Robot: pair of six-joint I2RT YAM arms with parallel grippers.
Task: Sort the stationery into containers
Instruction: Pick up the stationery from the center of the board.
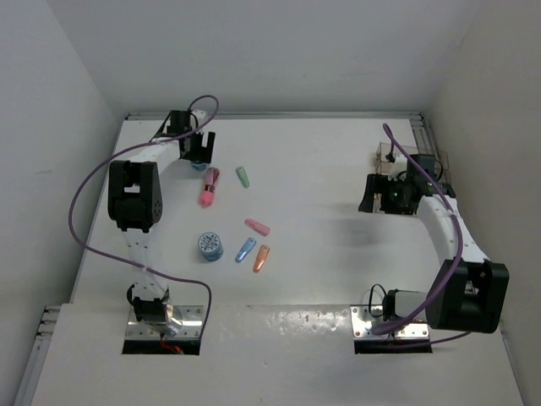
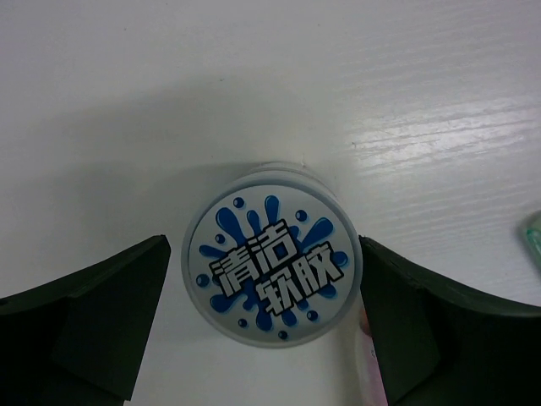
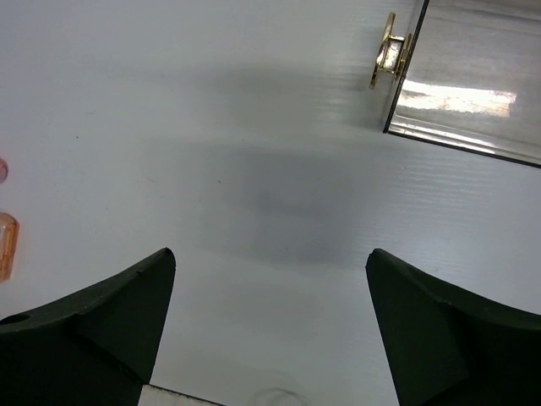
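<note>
A blue-and-white round tub stands upright on the table between the fingers of my left gripper (image 2: 264, 245), which stands open around it without pressing it. From above, that gripper (image 1: 199, 154) is at the far left. A second tub stands nearer. The pink marker (image 1: 208, 188) is just beside the left gripper. Green (image 1: 243, 176), pink (image 1: 257, 226), blue (image 1: 245, 249) and orange (image 1: 262, 258) capsules lie mid-table. My right gripper (image 3: 270, 254) is open over bare table. The clear container (image 3: 473, 76) stands beyond it to the right.
A gold latch (image 3: 389, 51) sticks out of the container's near corner. Seen from above, the container (image 1: 390, 156) is at the far right, close to the side wall. The table's back wall is just behind the left gripper.
</note>
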